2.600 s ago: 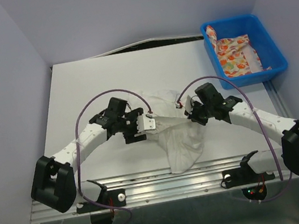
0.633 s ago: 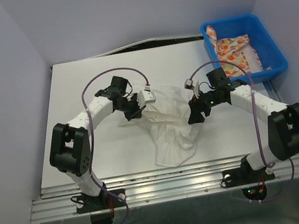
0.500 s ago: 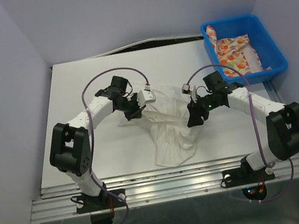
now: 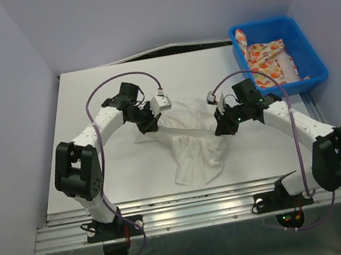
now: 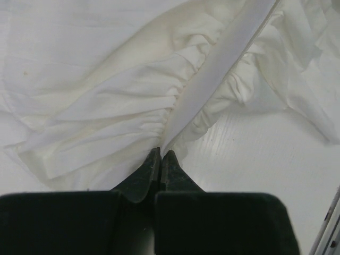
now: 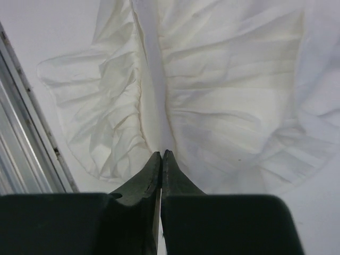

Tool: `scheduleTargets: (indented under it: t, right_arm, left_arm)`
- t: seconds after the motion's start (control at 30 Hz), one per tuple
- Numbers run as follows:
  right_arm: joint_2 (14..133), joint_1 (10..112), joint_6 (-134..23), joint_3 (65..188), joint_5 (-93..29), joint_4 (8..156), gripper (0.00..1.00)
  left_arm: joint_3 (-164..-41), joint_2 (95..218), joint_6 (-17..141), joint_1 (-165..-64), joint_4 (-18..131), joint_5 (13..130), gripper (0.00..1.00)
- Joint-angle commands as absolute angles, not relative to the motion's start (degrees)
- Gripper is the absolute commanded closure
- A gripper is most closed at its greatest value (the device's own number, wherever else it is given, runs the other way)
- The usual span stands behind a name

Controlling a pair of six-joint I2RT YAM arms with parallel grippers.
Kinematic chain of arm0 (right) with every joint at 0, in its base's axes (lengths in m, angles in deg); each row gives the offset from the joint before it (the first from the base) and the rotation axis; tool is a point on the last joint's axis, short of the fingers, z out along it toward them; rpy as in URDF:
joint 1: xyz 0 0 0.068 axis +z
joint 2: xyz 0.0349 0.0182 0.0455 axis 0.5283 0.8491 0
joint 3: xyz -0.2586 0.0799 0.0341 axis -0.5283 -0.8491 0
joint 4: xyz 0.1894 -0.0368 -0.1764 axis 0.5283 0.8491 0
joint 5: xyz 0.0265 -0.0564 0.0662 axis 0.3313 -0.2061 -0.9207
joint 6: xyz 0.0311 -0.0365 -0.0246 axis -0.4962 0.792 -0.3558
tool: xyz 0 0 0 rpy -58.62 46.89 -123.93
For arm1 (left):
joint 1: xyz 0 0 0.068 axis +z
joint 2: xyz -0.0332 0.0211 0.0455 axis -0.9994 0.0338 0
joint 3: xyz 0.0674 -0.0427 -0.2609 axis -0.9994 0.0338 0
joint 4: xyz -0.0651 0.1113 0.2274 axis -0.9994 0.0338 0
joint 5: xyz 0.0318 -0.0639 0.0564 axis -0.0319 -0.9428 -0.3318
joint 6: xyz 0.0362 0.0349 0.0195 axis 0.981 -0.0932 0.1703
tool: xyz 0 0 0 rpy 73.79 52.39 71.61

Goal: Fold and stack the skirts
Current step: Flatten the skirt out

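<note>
White skirt (image 4: 194, 153) mid-table; printed skirt (image 4: 264, 62) in bin (image 4: 288, 89)
</note>
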State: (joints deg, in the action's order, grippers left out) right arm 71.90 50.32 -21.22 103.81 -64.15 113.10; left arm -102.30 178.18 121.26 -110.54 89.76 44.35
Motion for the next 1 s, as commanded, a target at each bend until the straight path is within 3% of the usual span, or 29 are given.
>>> scheduleTargets:
  t: [0.0,0.13,0.27,0.33,0.53,0.97]
  right_arm:
    - [64.82,50.00,-18.09,113.62,-53.44,111.43,0.99]
    - [64.99,46.92,-16.50,127.14,-45.95,110.99,0.99]
    - [66.48,45.77,-16.41,140.24,-42.42,108.36,0.99]
    - [66.66,45.77,-17.29,143.77,-41.45,107.74,0.99]
    - [63.94,45.77,-18.16,143.53,-43.47,110.37,0.99]
    - [48.56,45.77,-20.45,135.70,-53.75,125.64,0.99]
  left_arm:
    - [-111.15,170.07,115.39,-107.14,91.90,43.38,1.00]
    - [-117.58,163.14,104.41,-102.04,82.78,47.59,1.00]
    - [-113.64,154.51,101.05,-100.98,70.12,51.74,1.00]
    - [-114.06,152.05,102.44,-101.07,70.96,51.39,1.00]
    - [-112.06,145.82,103.43,-101.07,73.96,51.39,1.00]
    - [-93.43,122.43,104.83,-101.16,84.49,44.01,1.00]
